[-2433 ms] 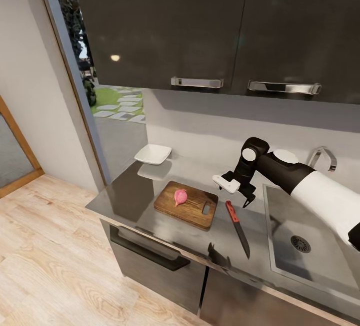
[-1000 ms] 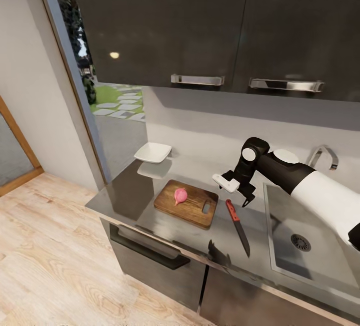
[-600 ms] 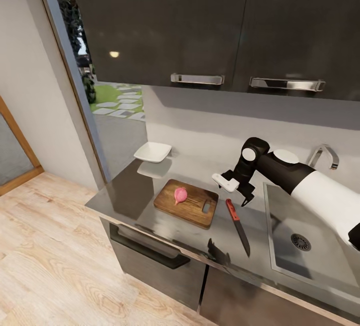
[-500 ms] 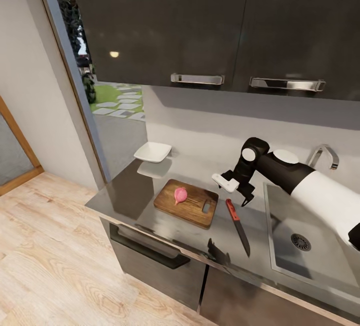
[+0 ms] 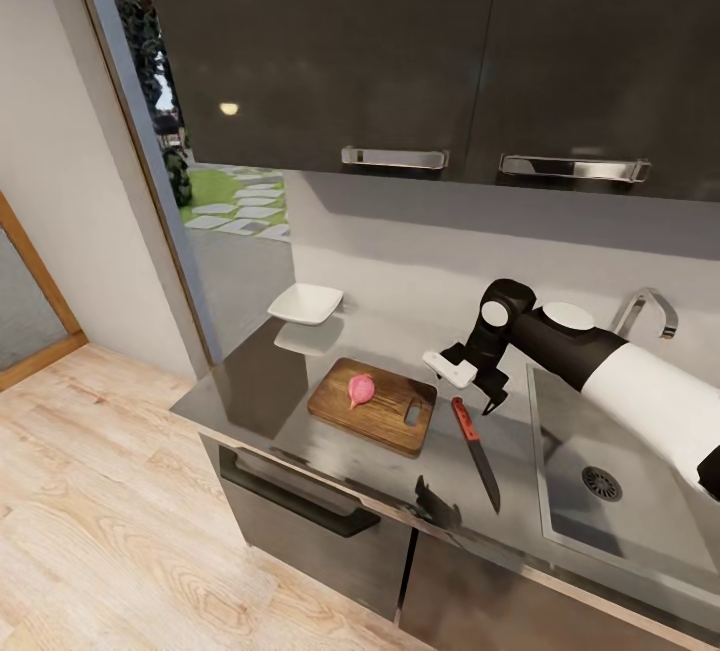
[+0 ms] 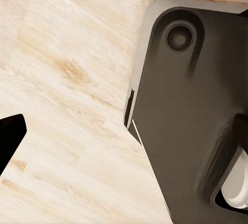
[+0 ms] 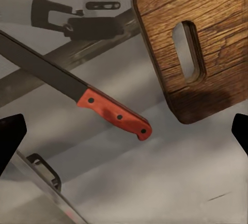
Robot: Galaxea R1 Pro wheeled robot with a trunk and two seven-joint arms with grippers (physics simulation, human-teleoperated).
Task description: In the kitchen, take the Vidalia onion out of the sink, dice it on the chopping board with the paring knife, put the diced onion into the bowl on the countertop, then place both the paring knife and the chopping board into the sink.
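The pinkish Vidalia onion point(image 5: 360, 391) lies whole on the brown chopping board point(image 5: 375, 411), left of the sink point(image 5: 570, 531). The red-handled paring knife point(image 5: 474, 449) rests on the grey countertop point(image 5: 250, 381) between board and sink. My right gripper point(image 5: 478, 393) hovers open just above the knife's handle end. In the right wrist view the red handle point(image 7: 116, 118) sits between the spread fingertips point(image 7: 10, 136), with the board's slotted end point(image 7: 206, 43) beside it. The white bowl point(image 5: 306, 305) stands at the counter's far left corner. My left gripper point(image 6: 124, 133) hangs open over the floor.
Dark wall cabinets point(image 5: 400, 51) with metal handles hang low over the counter. The chrome tap point(image 5: 645, 309) rises behind the sink. A doorway and wooden floor point(image 5: 100, 491) lie to the left. The left wrist view looks down on my dark base point(image 6: 191, 121).
My right arm has edged slightly to the left above the knife handle. The onion, board, knife and bowl have stayed where they were.
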